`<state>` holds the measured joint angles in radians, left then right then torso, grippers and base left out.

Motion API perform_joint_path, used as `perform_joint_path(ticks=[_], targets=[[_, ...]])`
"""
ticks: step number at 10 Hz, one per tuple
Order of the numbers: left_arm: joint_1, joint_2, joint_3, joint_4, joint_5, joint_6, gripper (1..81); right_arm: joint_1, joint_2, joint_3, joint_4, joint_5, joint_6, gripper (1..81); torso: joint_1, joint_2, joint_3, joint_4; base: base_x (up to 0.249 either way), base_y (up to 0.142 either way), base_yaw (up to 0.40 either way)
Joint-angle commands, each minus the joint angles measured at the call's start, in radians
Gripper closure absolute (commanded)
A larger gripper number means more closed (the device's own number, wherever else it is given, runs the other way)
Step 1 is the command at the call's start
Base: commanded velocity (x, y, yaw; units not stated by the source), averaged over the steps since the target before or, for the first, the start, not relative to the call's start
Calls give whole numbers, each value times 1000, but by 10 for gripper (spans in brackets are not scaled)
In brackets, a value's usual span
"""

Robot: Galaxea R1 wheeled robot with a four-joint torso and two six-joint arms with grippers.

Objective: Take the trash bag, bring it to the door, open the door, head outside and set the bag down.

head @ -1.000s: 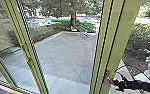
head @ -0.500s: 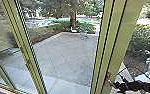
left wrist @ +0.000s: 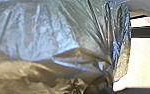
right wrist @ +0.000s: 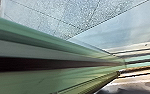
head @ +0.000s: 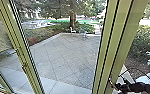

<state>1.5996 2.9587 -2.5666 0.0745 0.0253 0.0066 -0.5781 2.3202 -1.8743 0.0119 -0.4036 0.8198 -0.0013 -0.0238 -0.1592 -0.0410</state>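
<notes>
My right gripper (head: 112, 84) is at the lower part of the green door frame (head: 121, 37) in the head view, close beside a small metal fitting. The same green frame (right wrist: 36, 47) crosses the right wrist view at close range. In the left wrist view the shiny, translucent trash bag (left wrist: 33, 32) hangs full, its folds drawn together into a bunched neck. My left gripper (left wrist: 98, 88) is shut on that neck, partly hidden by the plastic.
Another green upright (head: 19, 55) with a handle stands on the left, beside glass. Beyond lies a paved patio (head: 63, 57) with a white chair (head: 72, 30), a tree trunk (head: 72, 20) and bushes (head: 143, 42). A floor track (right wrist: 138, 51) runs along the doorway.
The head camera has shifted slightly, and the two green uprights stand a little farther apart in its view. The right gripper remains beside the right-hand frame.
</notes>
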Motion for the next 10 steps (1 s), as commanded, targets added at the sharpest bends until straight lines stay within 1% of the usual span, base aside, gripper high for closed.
perform_joint_path(ticks=[1, 2, 6, 7, 8, 10], targets=[[-16, -3, 8, -4, 68, 9, 811, 73, 98, 1, -67, 28, 42, 10, 1, 0, 0, 0, 119, 0, 0], [-16, -3, 8, -4, 68, 9, 811, 75, 92, 6, -67, 46, 42, 10, 1, 0, 0, 0, 115, 0, 0], [-16, -1, 8, -5, 71, 9, 811, 98, 60, 41, -69, 54, 42, 10, 3, 2, -1, 0, 98, 0, 0], [-16, 1, 8, -4, 73, 9, 811, 103, 53, 47, -69, 58, 42, 10, 4, 3, -1, 0, 0, 0, 0], [-14, 1, 8, -4, 73, 9, 811, 109, 34, 52, -69, 84, 41, 10, 5, 3, -2, 0, 0, 0, 0], [-14, -1, 8, -4, 74, 9, 811, 131, -14, 70, -95, 106, 41, 10, 7, 5, -3, 0, 0, 0, 0]])
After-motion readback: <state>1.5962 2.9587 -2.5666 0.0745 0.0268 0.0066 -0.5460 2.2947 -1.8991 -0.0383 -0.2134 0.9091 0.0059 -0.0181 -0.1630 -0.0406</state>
